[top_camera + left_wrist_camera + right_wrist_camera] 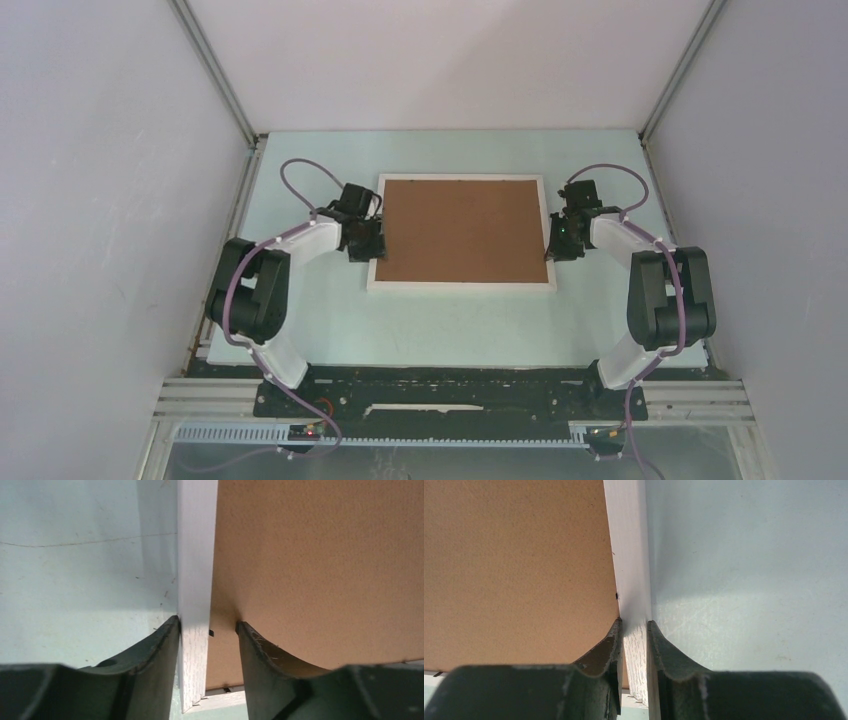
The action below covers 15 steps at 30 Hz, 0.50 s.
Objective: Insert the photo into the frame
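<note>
The frame lies mid-table, backing board inside; the photo is unseen. The right gripper pinches its 3 o'clock rail. The left gripper straddles the 9 o'clock rail, half-open. Close it squarely before you lift.

Flat brown rectangular backing board sits dead centre on the pale mint tabletop — black metal base rail at six o'clock, plain white walls around.

Lab-type robot test cell: plain white panel walls, alu extrusion rails, pale table w/ cable duct.
</note>
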Each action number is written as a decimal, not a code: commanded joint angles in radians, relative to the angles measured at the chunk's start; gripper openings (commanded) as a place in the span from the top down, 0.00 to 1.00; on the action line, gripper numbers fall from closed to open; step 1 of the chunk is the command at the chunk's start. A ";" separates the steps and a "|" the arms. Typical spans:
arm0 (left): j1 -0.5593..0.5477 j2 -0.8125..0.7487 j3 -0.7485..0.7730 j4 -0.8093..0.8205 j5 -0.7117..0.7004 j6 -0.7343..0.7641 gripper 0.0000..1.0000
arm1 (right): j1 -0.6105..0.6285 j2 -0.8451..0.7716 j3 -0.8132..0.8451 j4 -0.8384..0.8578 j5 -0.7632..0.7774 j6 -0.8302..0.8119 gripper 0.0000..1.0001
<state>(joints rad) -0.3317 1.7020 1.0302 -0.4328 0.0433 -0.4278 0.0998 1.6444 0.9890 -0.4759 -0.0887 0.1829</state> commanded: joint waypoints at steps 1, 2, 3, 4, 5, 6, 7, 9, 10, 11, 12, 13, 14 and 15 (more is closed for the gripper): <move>-0.029 -0.033 -0.047 -0.051 0.017 -0.014 0.47 | 0.034 -0.026 -0.016 -0.018 -0.066 0.009 1.00; -0.005 -0.072 -0.070 -0.017 0.059 -0.020 0.45 | 0.035 -0.027 -0.016 -0.018 -0.067 0.008 1.00; 0.027 -0.111 -0.103 0.022 0.110 -0.035 0.44 | 0.035 -0.027 -0.016 -0.020 -0.068 0.009 1.00; 0.059 -0.144 -0.132 0.051 0.174 -0.052 0.42 | 0.037 -0.026 -0.016 -0.020 -0.066 0.009 1.00; 0.091 -0.173 -0.156 0.081 0.217 -0.062 0.41 | 0.037 -0.026 -0.017 -0.019 -0.067 0.009 1.00; 0.118 -0.193 -0.175 0.094 0.239 -0.067 0.39 | 0.037 -0.025 -0.019 -0.017 -0.068 0.010 1.00; 0.141 -0.212 -0.185 0.093 0.249 -0.066 0.38 | 0.037 -0.027 -0.019 -0.017 -0.069 0.009 1.00; 0.176 -0.227 -0.204 0.099 0.270 -0.050 0.37 | 0.038 -0.029 -0.019 -0.017 -0.067 0.008 1.00; 0.192 -0.233 -0.212 0.107 0.280 -0.047 0.37 | 0.038 -0.032 -0.019 -0.017 -0.066 0.009 1.00; 0.203 -0.234 -0.218 0.114 0.291 -0.047 0.36 | 0.038 -0.033 -0.020 -0.018 -0.065 0.009 1.00; 0.213 -0.230 -0.220 0.118 0.298 -0.048 0.36 | 0.038 -0.032 -0.020 -0.018 -0.065 0.009 1.00; 0.219 -0.221 -0.217 0.118 0.304 -0.046 0.36 | 0.039 -0.032 -0.020 -0.019 -0.064 0.008 1.00; 0.221 -0.209 -0.212 0.116 0.301 -0.046 0.36 | 0.038 -0.032 -0.020 -0.018 -0.065 0.008 1.00; 0.221 -0.193 -0.206 0.115 0.300 -0.048 0.36 | 0.039 -0.032 -0.020 -0.018 -0.064 0.009 1.00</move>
<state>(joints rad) -0.1181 1.5005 0.8310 -0.3569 0.2787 -0.4709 0.1181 1.6394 0.9825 -0.4782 -0.1055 0.1841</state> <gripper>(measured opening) 0.637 0.246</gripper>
